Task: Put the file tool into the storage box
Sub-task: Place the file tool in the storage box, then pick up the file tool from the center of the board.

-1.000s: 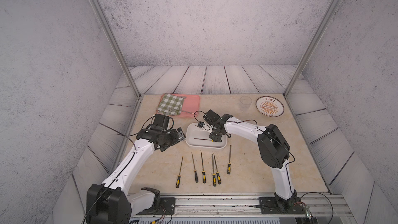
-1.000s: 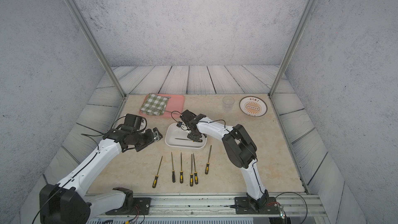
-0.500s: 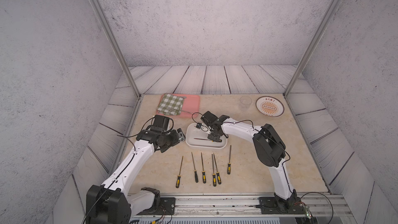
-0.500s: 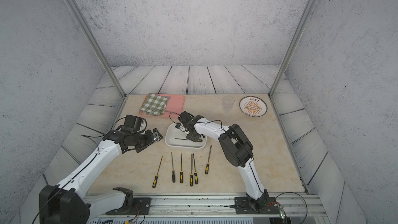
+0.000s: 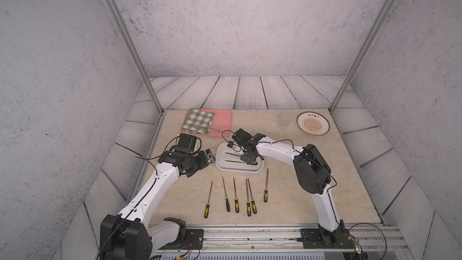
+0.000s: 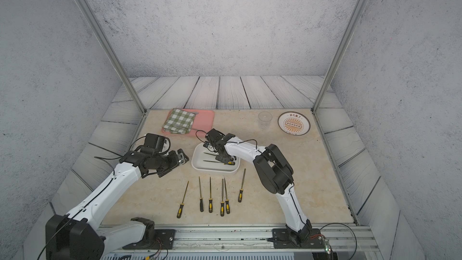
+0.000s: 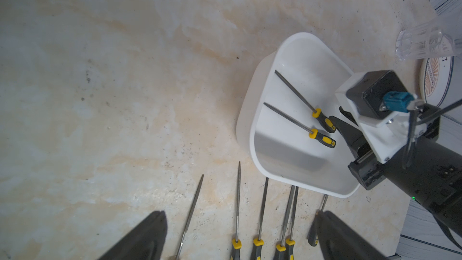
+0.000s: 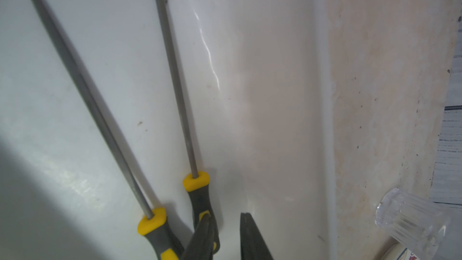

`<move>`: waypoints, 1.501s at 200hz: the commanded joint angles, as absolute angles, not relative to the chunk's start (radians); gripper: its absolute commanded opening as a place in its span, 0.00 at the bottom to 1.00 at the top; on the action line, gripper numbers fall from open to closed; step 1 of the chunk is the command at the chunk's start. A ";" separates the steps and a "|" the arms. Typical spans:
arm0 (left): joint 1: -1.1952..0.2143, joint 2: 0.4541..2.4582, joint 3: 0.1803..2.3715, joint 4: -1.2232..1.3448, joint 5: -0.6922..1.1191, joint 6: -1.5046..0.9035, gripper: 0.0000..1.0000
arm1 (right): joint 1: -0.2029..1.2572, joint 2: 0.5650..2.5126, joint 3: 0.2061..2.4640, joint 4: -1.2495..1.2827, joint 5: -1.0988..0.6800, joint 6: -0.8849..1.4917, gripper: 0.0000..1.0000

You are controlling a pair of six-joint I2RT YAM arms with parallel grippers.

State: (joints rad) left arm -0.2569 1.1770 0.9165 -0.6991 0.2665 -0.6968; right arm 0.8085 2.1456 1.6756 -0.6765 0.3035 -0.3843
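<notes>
The white storage box [image 5: 237, 170] [image 6: 212, 170] sits mid-table with two yellow-and-black-handled file tools lying in it. My right gripper [image 5: 247, 161] [image 8: 225, 236] reaches down into the box at their handle ends. Its jaws stand slightly open with a bare gap between them. One finger rests against the handle of the far file [image 8: 200, 201] [image 7: 322, 121]; the other file [image 8: 82, 83] lies beside it. My left gripper [image 5: 211, 158] [image 7: 240, 236] hovers wide open just left of the box, holding nothing. Several more files [image 5: 235, 193] [image 6: 210, 193] lie in a row in front of the box.
At the back left, a pink tray [image 5: 222, 121] carries a green checked cloth [image 5: 197, 121] and a fork. A clear glass [image 5: 285, 118] and a patterned plate [image 5: 313, 123] stand at the back right. Metal frame posts rise at the table's back corners.
My right gripper's jaws have parted a little off the file handle inside the box, and its wrist has shifted slightly left. The left arm has barely moved.
</notes>
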 commanded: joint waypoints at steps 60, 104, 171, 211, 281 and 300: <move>-0.252 1.237 1.048 -0.761 0.303 -0.691 0.98 | 0.813 1.894 1.704 -0.759 0.269 0.033 0.26; -0.255 1.285 1.028 -0.701 0.311 -0.699 0.98 | 0.814 1.612 1.457 -0.744 0.305 0.299 0.43; -0.255 1.384 1.105 -0.688 0.359 -0.682 0.98 | 0.813 1.271 1.066 -0.805 0.170 0.631 0.52; -0.256 1.427 1.150 -0.722 0.396 -0.661 0.98 | 0.813 1.123 0.801 -0.672 -0.004 0.824 0.56; -0.256 1.347 1.127 -0.801 0.387 -0.630 0.98 | 0.813 1.419 0.885 -0.644 -0.138 0.824 0.61; -0.258 1.338 1.115 -0.809 0.389 -0.630 0.99 | 0.814 1.483 0.904 -0.663 -0.125 0.838 0.59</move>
State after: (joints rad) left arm -0.2573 1.3651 1.1313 -0.7662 0.3878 -0.6510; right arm 0.8089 1.4265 0.8707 -0.6403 -0.0883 0.8211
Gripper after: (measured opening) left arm 0.985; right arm 0.598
